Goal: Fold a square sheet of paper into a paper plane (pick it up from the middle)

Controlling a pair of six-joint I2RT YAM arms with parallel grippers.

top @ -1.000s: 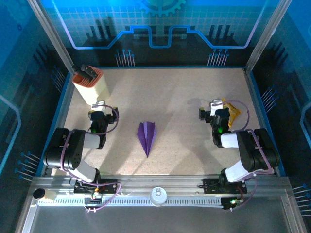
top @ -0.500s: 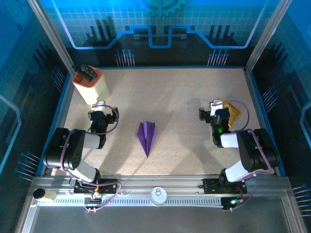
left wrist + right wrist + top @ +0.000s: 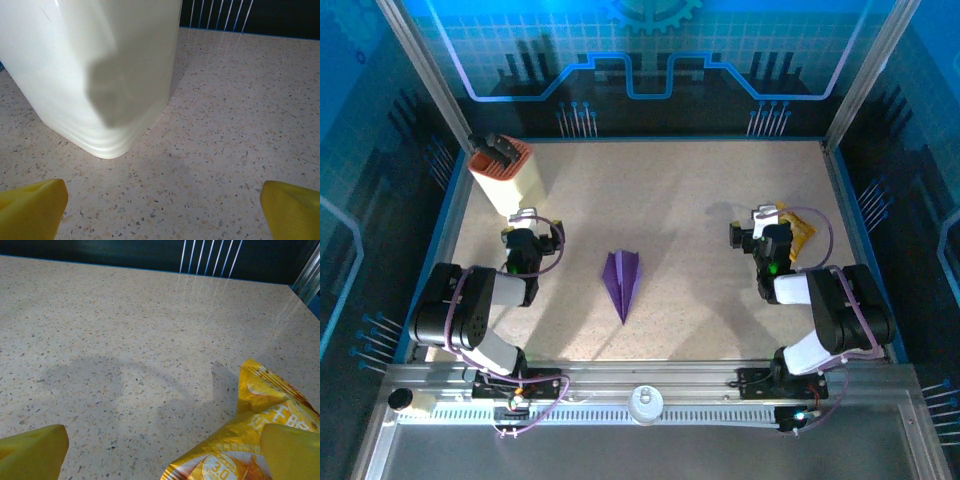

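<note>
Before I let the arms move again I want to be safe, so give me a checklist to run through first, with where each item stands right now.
1. The paper plane is folded into a pointed dart and lies flat on the table: ok.
2. Plane clear of both arms: ok.
3. The left pincer is open and empty: ok.
4. The right pincer is open and empty: ok.
5. Free path ahead of the left pincer: not ok, the cream box stands close in front.
6. The snack packet clear of the right pincer: cannot tell, it lies right beside one finger.
</note>
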